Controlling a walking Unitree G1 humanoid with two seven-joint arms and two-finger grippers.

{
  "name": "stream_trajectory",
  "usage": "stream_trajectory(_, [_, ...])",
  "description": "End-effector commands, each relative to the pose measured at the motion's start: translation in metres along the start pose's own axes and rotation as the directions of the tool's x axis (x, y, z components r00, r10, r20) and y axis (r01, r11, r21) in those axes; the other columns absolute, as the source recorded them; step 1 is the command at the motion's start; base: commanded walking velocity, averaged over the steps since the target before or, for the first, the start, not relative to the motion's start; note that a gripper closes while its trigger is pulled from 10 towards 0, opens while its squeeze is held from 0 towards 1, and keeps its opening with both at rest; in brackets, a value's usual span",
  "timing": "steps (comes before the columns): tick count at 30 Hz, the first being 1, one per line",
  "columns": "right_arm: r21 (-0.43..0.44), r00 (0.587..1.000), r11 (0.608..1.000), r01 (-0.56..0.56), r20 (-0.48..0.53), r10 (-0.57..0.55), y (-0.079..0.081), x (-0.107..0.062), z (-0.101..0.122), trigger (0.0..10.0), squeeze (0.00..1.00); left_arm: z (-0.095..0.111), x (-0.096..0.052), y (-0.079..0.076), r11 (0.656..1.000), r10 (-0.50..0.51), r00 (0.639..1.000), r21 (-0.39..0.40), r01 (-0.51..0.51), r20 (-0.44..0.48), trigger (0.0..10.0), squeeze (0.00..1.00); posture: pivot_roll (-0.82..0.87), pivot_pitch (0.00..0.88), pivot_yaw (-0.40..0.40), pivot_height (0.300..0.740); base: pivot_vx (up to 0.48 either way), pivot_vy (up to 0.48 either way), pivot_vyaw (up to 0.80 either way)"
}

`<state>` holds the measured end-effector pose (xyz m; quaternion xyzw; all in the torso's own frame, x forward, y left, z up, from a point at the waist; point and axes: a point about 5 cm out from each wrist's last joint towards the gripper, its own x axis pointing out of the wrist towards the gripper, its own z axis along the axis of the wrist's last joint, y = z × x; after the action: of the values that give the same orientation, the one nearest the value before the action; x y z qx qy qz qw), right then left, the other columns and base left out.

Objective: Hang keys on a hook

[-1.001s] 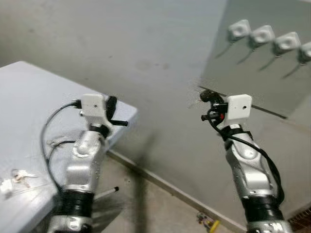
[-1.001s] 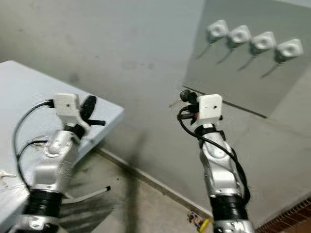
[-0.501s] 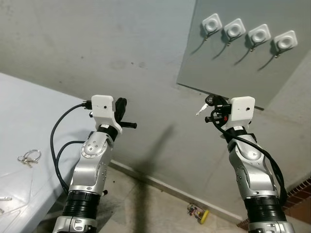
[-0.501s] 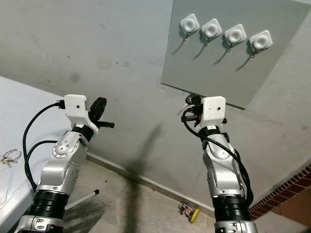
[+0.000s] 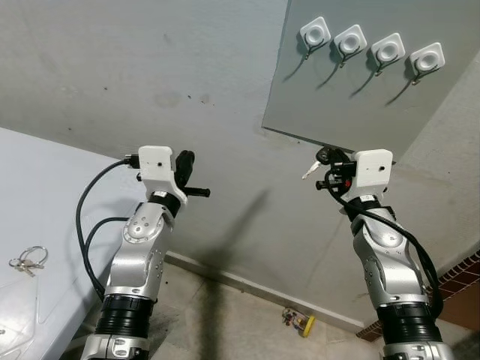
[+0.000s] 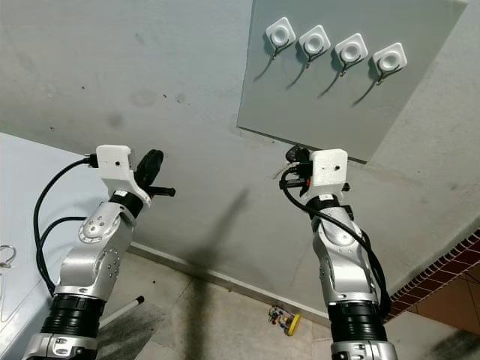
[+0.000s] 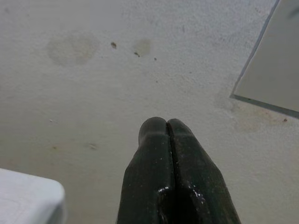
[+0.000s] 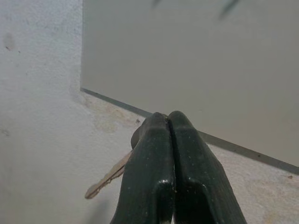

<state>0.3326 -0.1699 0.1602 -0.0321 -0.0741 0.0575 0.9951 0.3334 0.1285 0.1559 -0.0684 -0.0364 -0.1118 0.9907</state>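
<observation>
four hooks [image 5: 371, 51] in a row along the top of the grey wall panel [image 5: 352, 105] | right gripper [image 5: 324, 166] raised just under the panel's bottom edge, fingers pinched on one key [image 8: 106, 177] | left gripper [image 5: 185, 163] up too, closed on nothing | another key ring [image 5: 25, 259] lying on the table [image 5: 45, 187]

You see four white hooks [image 6: 335, 52] on a grey panel [image 6: 420, 97]. Your right gripper [image 6: 295, 156] holds a key [image 6: 286, 170] just under the panel's lower edge; your left gripper [image 6: 152, 166] is raised toward the wall.
</observation>
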Motion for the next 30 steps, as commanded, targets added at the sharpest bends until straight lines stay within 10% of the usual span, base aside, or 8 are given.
stream_trajectory(1, [-0.007, 1.000, 1.000, -0.007, 0.017, 0.007, 0.0005, 0.0018, 0.0068, 10.0, 0.00, 0.0028, 0.0003, -0.0007, 1.000, 0.015, 1.000, 0.026, -0.015, 0.000, 10.0, 0.00, 0.00, 0.000, -0.076, 0.740, 0.000, 0.000, -0.72])
stream_trajectory(14, [0.000, 0.999, 1.000, -0.008, 0.031, 0.008, 0.0013, 0.0008, 0.0081, 10.0, 0.00, 0.0060, 0.0030, -0.0012, 0.995, 0.011, 1.000, 0.096, -0.010, -0.010, 10.0, 0.00, -0.01, 0.004, -0.074, 0.740, 0.000, 0.000, -0.71])
stream_trajectory(30, [0.004, 0.998, 1.000, 0.029, 0.048, -0.029, -0.0016, -0.0034, 0.0097, 10.0, 0.00, 0.0052, 0.0030, -0.0030, 0.996, -0.010, 1.000, 0.088, 0.012, -0.025, 10.0, 0.00, -0.03, 0.025, -0.036, 0.740, 0.000, 0.000, 0.00])
